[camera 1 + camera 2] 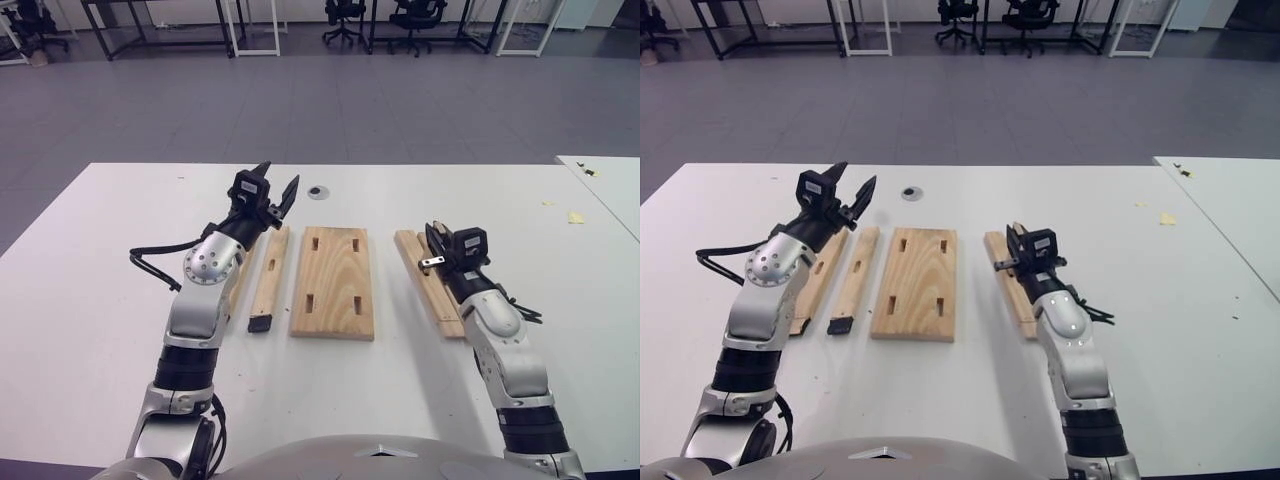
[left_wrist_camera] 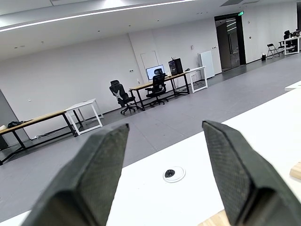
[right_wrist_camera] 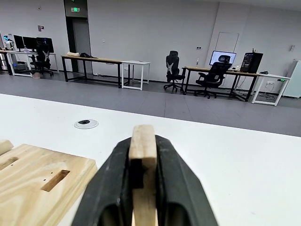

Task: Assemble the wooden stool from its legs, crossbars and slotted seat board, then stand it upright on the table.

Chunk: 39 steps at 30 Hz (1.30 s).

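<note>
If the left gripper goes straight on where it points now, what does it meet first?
Likely nothing near: the open left gripper points out over the white table. Ahead lie the round grommet in the tabletop, open floor and distant desks and chairs; depth is unclear.

Narrow gaps between seat board (image 1: 333, 282) and legs (image 1: 270, 272) either side.
</note>
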Each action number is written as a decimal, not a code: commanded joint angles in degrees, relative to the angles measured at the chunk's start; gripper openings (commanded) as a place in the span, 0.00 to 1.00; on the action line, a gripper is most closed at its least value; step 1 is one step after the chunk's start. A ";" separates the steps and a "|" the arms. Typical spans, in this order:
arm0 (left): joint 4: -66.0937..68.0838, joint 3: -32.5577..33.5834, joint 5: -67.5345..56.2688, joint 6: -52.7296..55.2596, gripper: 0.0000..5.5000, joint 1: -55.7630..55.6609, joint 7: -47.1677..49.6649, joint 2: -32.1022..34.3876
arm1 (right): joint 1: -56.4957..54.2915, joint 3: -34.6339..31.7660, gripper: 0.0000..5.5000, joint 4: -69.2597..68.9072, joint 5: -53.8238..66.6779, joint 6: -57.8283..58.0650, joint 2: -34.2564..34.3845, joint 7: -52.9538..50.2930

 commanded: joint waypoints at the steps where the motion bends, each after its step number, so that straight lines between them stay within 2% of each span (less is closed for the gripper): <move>1: -0.34 -0.96 1.13 -0.09 0.52 0.12 -0.19 0.79 | 10.49 1.80 0.08 10.50 0.16 5.66 0.80 2.43; 8: 0.22 -1.29 1.17 -0.65 0.52 -0.56 0.30 0.51 | 6.39 -0.47 0.08 5.61 2.76 4.63 0.96 3.48; 9: 0.26 -1.31 1.16 -0.67 0.52 -0.67 0.33 0.49 | 6.02 -0.73 0.15 4.94 3.37 4.82 0.98 3.67; 13: 0.33 -1.25 1.15 -1.17 0.52 -0.74 0.78 0.36 | 4.74 -0.64 0.29 1.21 4.27 6.61 0.10 5.46; 16: 0.15 -1.28 1.15 -1.30 0.52 -0.44 1.00 0.34 | 4.50 -0.63 0.39 -1.26 5.05 13.71 -1.11 5.67; 21: -0.42 -1.37 1.14 -1.10 0.52 0.23 1.30 0.44 | 4.98 -0.74 0.58 -10.23 5.84 28.72 -7.76 8.13; 24: -0.52 -1.73 1.39 -1.16 0.52 0.53 1.58 0.24 | 3.14 -0.83 0.65 -12.78 5.47 35.46 -10.72 8.32; 32: -0.13 -2.36 2.03 -1.41 0.52 0.13 1.44 0.26 | 1.06 0.07 0.65 -12.62 4.73 47.16 -11.08 5.75; 39: 0.16 -2.31 2.59 -1.62 0.52 0.01 1.59 0.12 | 0.36 4.32 0.43 -15.83 3.88 51.89 -16.04 8.54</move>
